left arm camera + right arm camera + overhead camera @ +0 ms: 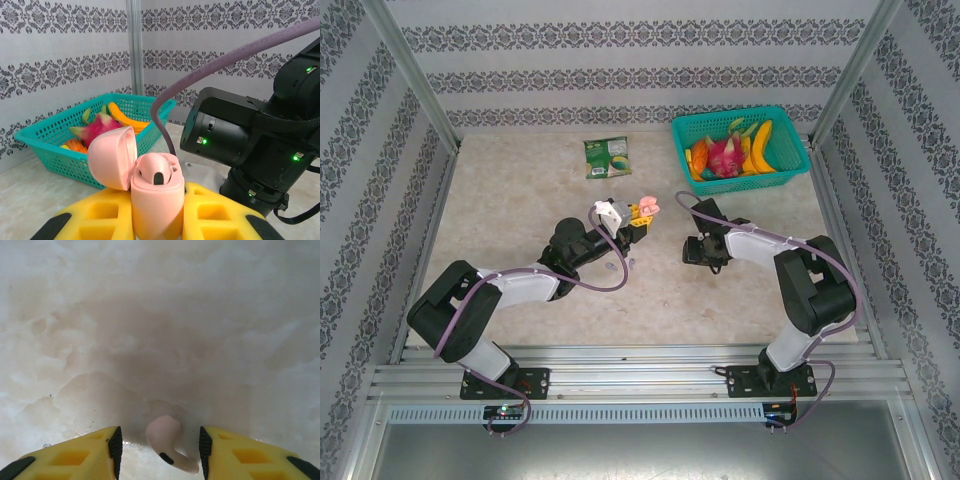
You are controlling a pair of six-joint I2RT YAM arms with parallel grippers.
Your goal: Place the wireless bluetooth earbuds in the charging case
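Right gripper (160, 446), jaws apart, is straddling a pink earbud (163, 434), likely light, slippery: pinch its bulb. Left gripper (157, 217) is clamping the open case (152, 187).

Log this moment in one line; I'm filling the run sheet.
left gripper: shut on pink case, lid open | right gripper: open around pink earbud on table

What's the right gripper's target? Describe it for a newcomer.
On the table, in front of the teal basket, the right gripper points down. Between its fingers lies a tiny pale pink earbud, black-tipped, loose, unlike the larger pink case in the left gripper.
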